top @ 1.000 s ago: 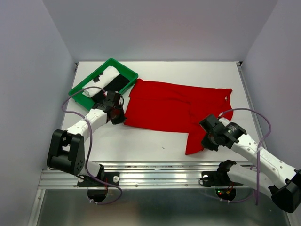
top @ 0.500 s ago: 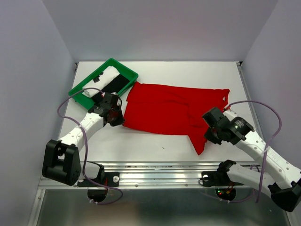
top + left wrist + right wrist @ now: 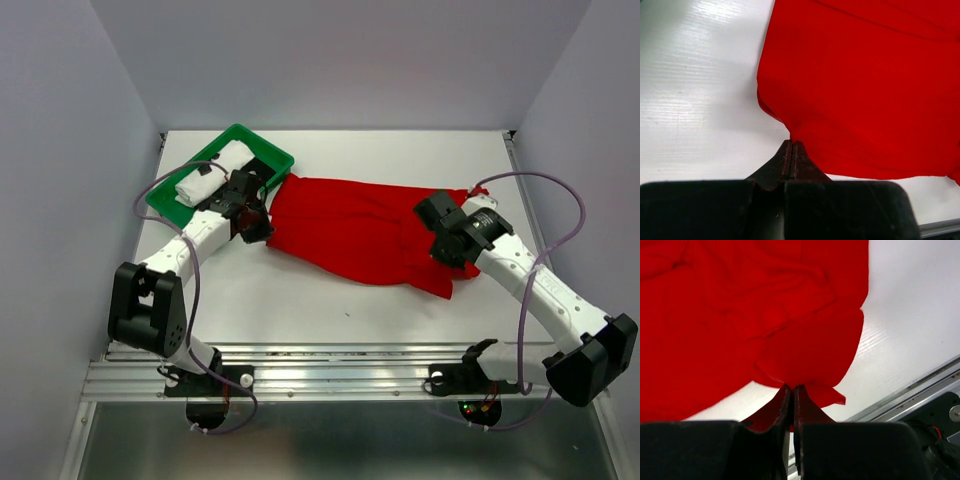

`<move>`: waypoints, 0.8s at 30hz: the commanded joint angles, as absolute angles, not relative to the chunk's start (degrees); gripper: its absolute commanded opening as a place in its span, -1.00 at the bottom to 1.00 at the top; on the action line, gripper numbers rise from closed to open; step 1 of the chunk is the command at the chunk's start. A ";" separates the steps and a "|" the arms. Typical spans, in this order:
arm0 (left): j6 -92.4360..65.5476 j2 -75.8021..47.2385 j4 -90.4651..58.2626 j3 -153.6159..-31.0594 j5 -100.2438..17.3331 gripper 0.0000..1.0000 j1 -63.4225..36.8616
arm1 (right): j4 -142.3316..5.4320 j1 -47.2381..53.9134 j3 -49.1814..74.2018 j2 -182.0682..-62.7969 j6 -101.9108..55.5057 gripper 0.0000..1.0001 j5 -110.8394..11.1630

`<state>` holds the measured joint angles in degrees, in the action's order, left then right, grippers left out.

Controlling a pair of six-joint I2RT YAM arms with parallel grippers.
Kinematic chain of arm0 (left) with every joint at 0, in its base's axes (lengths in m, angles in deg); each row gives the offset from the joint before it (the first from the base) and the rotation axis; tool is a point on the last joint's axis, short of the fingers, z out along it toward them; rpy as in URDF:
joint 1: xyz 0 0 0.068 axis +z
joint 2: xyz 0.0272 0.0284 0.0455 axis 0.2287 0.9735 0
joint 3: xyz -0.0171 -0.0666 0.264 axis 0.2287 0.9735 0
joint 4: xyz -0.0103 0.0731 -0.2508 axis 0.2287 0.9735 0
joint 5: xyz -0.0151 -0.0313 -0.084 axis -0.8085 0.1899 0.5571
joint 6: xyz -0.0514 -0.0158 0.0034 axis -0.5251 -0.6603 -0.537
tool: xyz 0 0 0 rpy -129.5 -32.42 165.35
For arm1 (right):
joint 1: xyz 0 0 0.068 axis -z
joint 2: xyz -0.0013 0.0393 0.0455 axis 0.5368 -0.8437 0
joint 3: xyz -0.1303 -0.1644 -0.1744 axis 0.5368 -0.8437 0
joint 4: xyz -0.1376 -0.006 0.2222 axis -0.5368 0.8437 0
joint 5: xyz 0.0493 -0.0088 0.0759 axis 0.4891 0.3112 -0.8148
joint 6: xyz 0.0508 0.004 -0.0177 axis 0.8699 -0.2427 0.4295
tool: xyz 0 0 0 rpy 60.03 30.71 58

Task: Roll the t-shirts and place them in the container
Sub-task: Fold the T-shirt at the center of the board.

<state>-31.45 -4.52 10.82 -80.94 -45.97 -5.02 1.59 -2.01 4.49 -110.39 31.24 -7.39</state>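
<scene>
Tray (image 3: pixel 281 157), green, far-left on table (image 3: pixel 400 150): rolled white t-shirt (image 3: pixel 205 176) inside, black t-shirt (image 3: pixel 266 171) beside it, mostly hidden behind left arm. Red t-shirt (image 3: pixel 360 230) spread mid-table, just beside tray corner. Left gripper (image 3: pixel 792 146) pinching its left edge; right gripper (image 3: pixel 792 388) pinching bunched right end. White tabletop showing along far and near edges.

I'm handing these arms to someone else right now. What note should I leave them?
Left pincer: shut on the left edge of the red t-shirt.
Right pincer: shut on its right end.
The red t-shirt lies spread and wrinkled on the table, not rolled.
The white t-shirt sits in the green tray, apparently rolled.
Left to do: roll the red one.
</scene>
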 commanded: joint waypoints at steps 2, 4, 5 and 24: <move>-30.43 -2.33 10.44 -85.12 -46.64 -1.00 -3.83 | -4.26 5.55 8.77 -112.01 22.74 -0.99 -4.66; -29.82 -0.67 10.52 -86.35 -46.03 -1.00 -3.57 | -6.20 7.23 9.47 -112.98 20.79 -0.99 -5.28; -29.38 -0.13 10.61 -86.96 -45.94 -1.00 -3.48 | -6.81 7.85 10.52 -114.20 19.48 -0.99 -5.20; -26.74 10.94 10.35 -95.92 -46.29 -1.00 -0.05 | -14.19 15.15 21.78 -129.85 10.06 -0.99 -6.60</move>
<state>-28.91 9.62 10.67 -91.56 -45.44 -0.82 -9.89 13.72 18.65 -128.16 12.92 -7.11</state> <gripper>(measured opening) 0.024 0.065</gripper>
